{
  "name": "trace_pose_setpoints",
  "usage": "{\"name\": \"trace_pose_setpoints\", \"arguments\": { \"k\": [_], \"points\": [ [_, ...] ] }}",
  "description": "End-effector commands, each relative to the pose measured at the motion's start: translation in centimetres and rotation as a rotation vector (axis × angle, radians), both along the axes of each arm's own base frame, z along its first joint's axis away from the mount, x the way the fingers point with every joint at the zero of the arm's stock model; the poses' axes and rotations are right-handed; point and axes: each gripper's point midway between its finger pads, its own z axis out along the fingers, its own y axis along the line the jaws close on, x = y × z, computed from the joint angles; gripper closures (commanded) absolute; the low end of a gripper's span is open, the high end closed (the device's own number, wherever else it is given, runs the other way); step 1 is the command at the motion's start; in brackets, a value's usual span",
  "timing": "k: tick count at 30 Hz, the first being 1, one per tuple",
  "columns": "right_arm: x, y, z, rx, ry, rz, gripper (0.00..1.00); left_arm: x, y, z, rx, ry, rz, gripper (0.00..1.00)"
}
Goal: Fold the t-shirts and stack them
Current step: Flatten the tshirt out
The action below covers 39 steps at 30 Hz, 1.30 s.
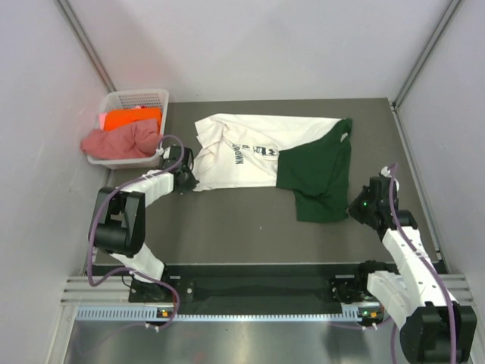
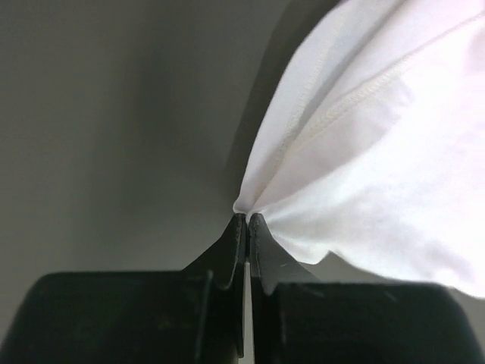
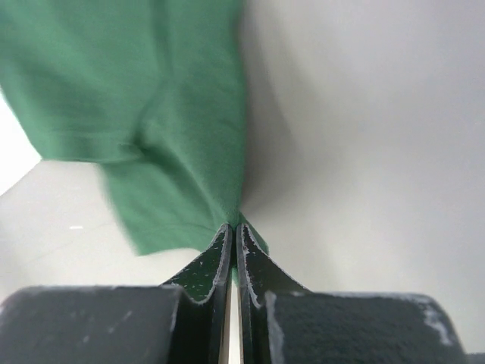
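Right gripper (image 3: 233,227), near right: jaws pressed together, pinching a green corner of the white-and-green t-shirt (image 1: 250,148). Left gripper (image 2: 247,218), left of centre: jaws nipped shut on the shirt's white edge. The shirt lies spread on the dark tabletop (image 1: 227,227) between them, print up, green part at right. Far left: white basket (image 1: 144,94) holding an orange t-shirt (image 1: 130,118) and a pink t-shirt (image 1: 117,141), the pink one spilling over the left rim.

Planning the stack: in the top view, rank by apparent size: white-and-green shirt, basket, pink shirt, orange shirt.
1. white-and-green shirt
2. basket
3. pink shirt
4. orange shirt, partly covered, so the last two are unsure.
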Motion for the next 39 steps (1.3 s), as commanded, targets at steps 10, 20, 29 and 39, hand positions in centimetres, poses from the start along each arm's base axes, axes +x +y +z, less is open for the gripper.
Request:
{"name": "trace_pose_setpoints", "arguments": {
  "k": [10,20,29,39],
  "points": [
    [10.4,2.9,24.8,0.011,-0.496,0.229,1.0,6.7,-3.0,12.7,-0.223,-0.133,-0.075,1.0],
    [1.4,3.7,49.8,-0.059,-1.142,0.299,1.0,3.4,-1.3,35.9,-0.249,-0.567,-0.142,1.0],
    [-19.7,1.2,57.8,-0.193,-1.673,0.164,1.0,-11.5,0.5,49.6,-0.275,-1.011,-0.124,1.0],
    [-17.3,0.3,61.2,-0.18,-1.647,0.1,1.0,-8.8,-0.9,52.4,-0.378,-0.991,-0.131,1.0]
  ]
}}
